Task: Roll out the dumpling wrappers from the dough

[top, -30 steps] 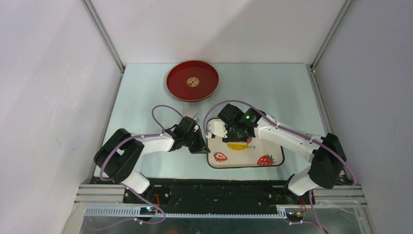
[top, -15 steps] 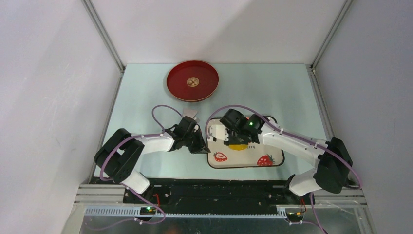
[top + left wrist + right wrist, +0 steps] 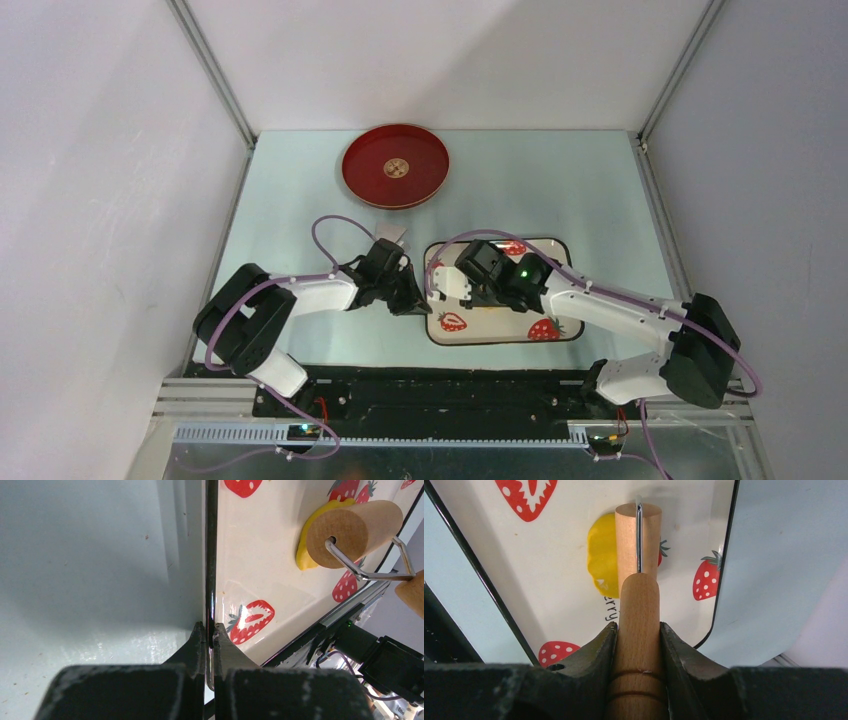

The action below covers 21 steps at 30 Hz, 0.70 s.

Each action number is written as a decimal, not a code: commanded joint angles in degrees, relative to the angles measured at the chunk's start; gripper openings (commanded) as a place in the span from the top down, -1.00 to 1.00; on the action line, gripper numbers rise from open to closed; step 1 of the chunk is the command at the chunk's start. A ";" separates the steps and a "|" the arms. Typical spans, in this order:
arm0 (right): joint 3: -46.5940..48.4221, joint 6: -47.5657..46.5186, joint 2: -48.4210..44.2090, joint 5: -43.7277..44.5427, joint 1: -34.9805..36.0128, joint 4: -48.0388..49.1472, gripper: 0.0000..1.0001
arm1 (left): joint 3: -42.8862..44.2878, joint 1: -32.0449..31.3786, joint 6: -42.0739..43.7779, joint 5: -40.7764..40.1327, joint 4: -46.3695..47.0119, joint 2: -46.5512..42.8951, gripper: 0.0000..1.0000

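Observation:
The cream strawberry tray [image 3: 500, 330] lies in front of the arms. My left gripper [image 3: 418, 303] [image 3: 209, 627] is shut on the tray's black left rim [image 3: 210, 555]. My right gripper [image 3: 478, 287] [image 3: 638, 626] is shut on the wooden roller's handle [image 3: 639, 605]. The roller barrel [image 3: 626, 540] [image 3: 350, 532] rests on the dough [image 3: 601, 555] [image 3: 303, 555], a flattened yellow patch near the tray's middle that sticks out on one side of the barrel. In the top view the right wrist hides the dough. The dumpling wrappers are out of view.
A round red dish [image 3: 395, 165] sits at the back left of the table. A small pale square piece [image 3: 391, 234] lies just behind my left wrist. Enclosure walls stand to the left, right and back.
The right arm has drawn the roller toward the near side of the tray, and its wrist now covers the dough in the top view. The left arm has not moved.

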 commanded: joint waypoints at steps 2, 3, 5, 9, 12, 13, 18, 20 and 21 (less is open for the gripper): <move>-5.88 5.41 2.75 -16.60 2.73 -8.40 1.00 | -1.05 -0.74 1.34 -3.01 -4.81 2.45 1.00; -5.97 5.69 2.58 -16.72 2.87 -8.46 1.00 | -1.07 -0.72 1.30 -3.04 -4.82 2.45 1.00; -6.36 6.05 1.82 -17.30 3.13 -8.64 1.00 | -1.17 -0.76 1.23 -3.05 -4.75 2.46 1.00; -7.88 6.91 0.72 -18.75 3.32 -8.88 1.00 | -1.23 -0.71 1.21 -3.09 -4.75 2.30 1.00; -8.97 7.57 0.13 -19.74 3.46 -8.82 1.00 | -1.27 -0.70 1.18 -3.09 -4.76 2.22 1.00; -9.51 7.71 -0.12 -20.18 3.51 -8.83 1.00 | -1.27 -0.70 1.24 -3.13 -4.79 2.22 1.00; -11.05 8.46 -0.96 -21.33 4.05 -9.02 1.00 | -1.27 -0.77 1.17 -3.17 -4.78 2.06 1.00; -11.42 8.64 -1.37 -21.67 4.09 -9.14 1.00 | -1.34 -0.75 1.17 -3.16 -4.77 2.06 1.00; -11.52 8.76 -1.59 -21.87 4.09 -9.16 1.00 | -1.35 -0.71 1.19 -3.16 -4.77 2.05 1.00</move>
